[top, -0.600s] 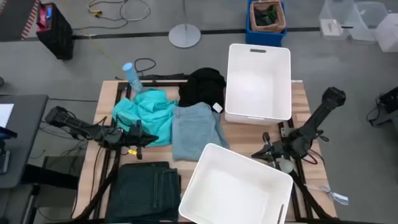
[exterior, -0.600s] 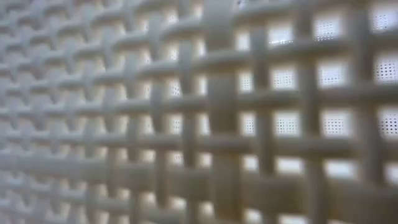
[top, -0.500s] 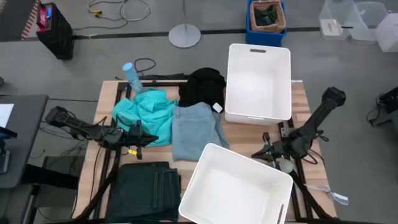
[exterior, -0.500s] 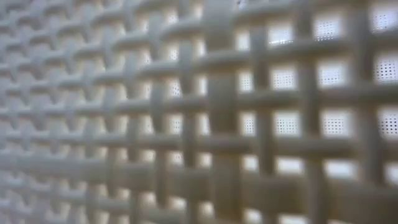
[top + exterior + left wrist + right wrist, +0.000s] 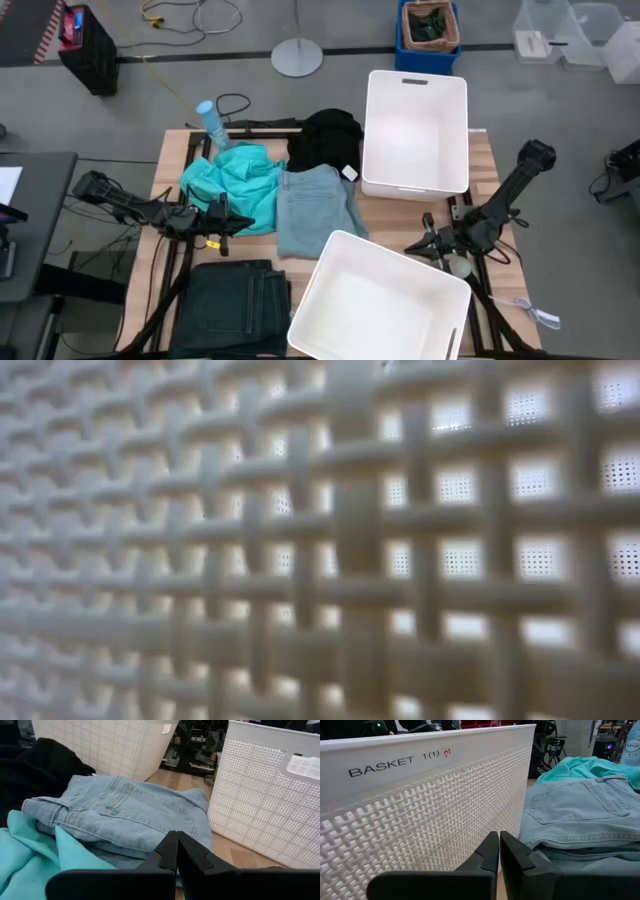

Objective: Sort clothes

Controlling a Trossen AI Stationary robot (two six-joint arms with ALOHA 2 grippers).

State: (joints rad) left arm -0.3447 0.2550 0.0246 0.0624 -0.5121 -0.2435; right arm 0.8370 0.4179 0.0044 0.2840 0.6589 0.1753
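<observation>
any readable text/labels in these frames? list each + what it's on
"BASKET 1(1)" in black, followed by a small red handwritten mark that cannot be read: on the rim of the white bin in the right wrist view.
Blue lettering on the spray bottle at the edge of the right wrist view: too small to read.
Small white sticker on the other white bin in the left wrist view: too blurred to read.
No text on the clothes.

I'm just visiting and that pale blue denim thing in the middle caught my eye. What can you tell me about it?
The pale blue denim piece is a folded garment of soft, faded denim, lying flat mid-table. Stitched seams and a back pocket show. The turquoise top overlaps its left edge, the black top lies against its far side, and the near white bin sits by its near corner. Neither gripper holds it.
</observation>
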